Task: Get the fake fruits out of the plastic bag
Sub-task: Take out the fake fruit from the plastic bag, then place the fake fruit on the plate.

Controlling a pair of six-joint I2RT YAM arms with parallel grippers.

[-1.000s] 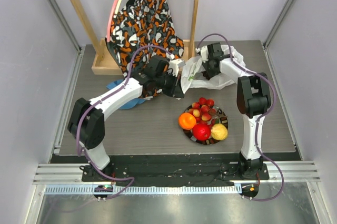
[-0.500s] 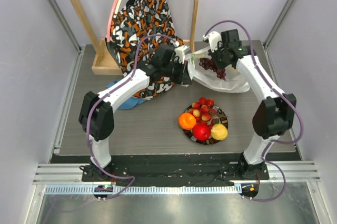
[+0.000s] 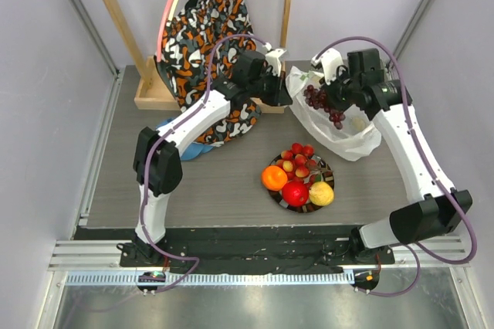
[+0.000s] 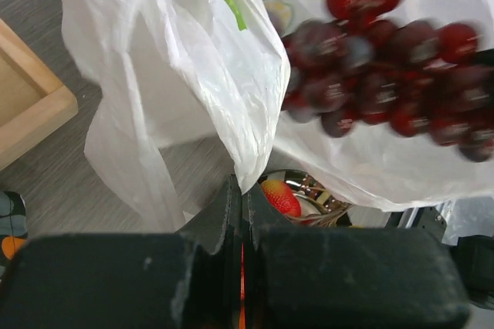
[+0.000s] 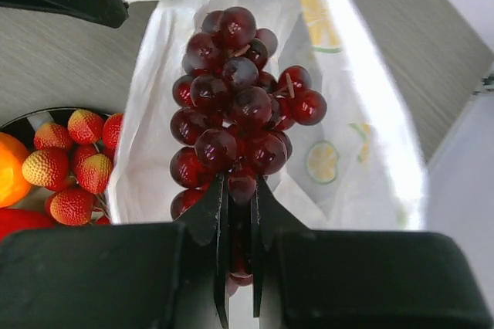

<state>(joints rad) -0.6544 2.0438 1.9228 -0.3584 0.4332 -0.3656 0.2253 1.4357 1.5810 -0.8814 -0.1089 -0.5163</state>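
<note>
Only the top view shows both arms meeting at the far right of the worktop (image 3: 216, 182), with the grape bunch (image 3: 323, 103) held over the mouth of the plastic bag (image 3: 343, 134). The left wrist view adds that the left fingers (image 4: 221, 217) are pinched tight together on a fold of the bag's edge. The right wrist view shows the right fingers (image 5: 208, 217) clamped on the bunch's upper end. The patterned cloth (image 3: 208, 28) hangs behind the left arm and a blue cloth (image 3: 174, 147) lies partly under it. The plate (image 3: 324, 167) nearer the bases holds the orange (image 3: 274, 178), apple (image 3: 295, 193), lemon (image 3: 321, 193) and lychees (image 3: 297, 159)
</note>
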